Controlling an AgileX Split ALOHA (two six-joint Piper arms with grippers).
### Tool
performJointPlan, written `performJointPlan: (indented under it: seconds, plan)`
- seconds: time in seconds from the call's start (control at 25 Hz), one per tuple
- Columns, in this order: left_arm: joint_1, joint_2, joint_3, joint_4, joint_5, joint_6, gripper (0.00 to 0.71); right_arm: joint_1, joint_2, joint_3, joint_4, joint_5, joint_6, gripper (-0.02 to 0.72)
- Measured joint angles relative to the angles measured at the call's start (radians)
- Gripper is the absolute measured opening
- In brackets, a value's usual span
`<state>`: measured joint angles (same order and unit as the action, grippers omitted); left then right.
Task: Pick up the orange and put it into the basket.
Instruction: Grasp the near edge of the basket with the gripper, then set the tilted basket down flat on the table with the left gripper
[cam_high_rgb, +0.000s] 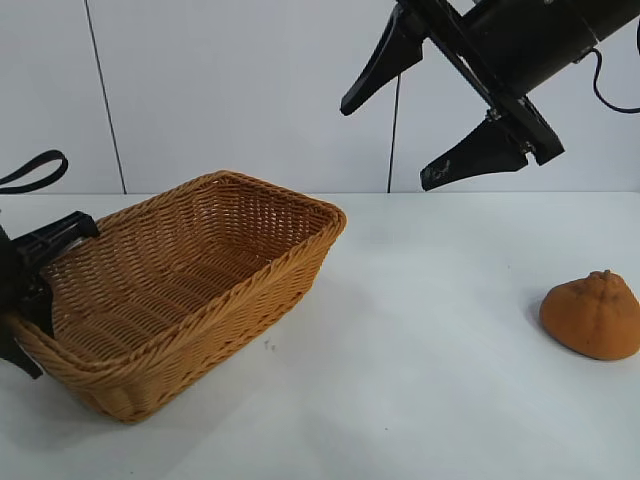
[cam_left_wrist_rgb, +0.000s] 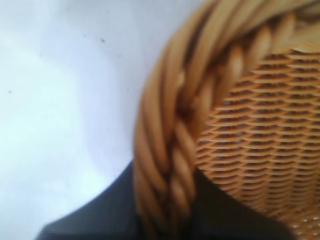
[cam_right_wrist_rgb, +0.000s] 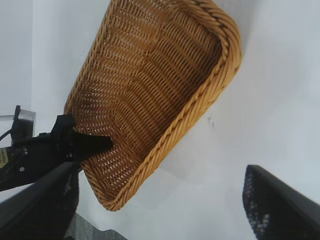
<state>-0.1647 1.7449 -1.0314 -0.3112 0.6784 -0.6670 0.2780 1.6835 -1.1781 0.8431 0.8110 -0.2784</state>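
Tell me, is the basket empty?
Empty: the basket shows only bare weave inside, and the orange sits apart on the table.

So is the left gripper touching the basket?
Touching. In the left wrist view the basket's braided rim sits pinched between the left gripper's dark fingers. The right wrist view shows one finger inside the basket wall too.

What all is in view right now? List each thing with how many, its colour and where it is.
basket: one, tan-golden wicker, on the table's left half, its left end raised, empty.
orange: one, dull brownish-orange, on the table at the far right, apart from the basket.
table: one, white, under everything.
left gripper: one, black, clamped on the rim at the basket's left end.
right gripper: one, black, open, in the air at upper right, holding nothing.
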Motion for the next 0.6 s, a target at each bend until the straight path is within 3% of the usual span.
performJointPlan:
  seconds: [0.12,0.36,0.6]
  plan:
    - [0.026,0.043,-0.101,-0.009,0.067,0.131,0.085,0.0,0.0,0.0,0.0,0.0,0.0,0.61]
    - [0.029,0.141,-0.288,-0.013,0.228,0.382,0.085,0.0,0.0,0.0,0.0,0.0,0.0,0.61]
    - [0.029,0.186,-0.354,-0.014,0.328,0.547,0.085,0.0,0.0,0.0,0.0,0.0,0.0,0.61]
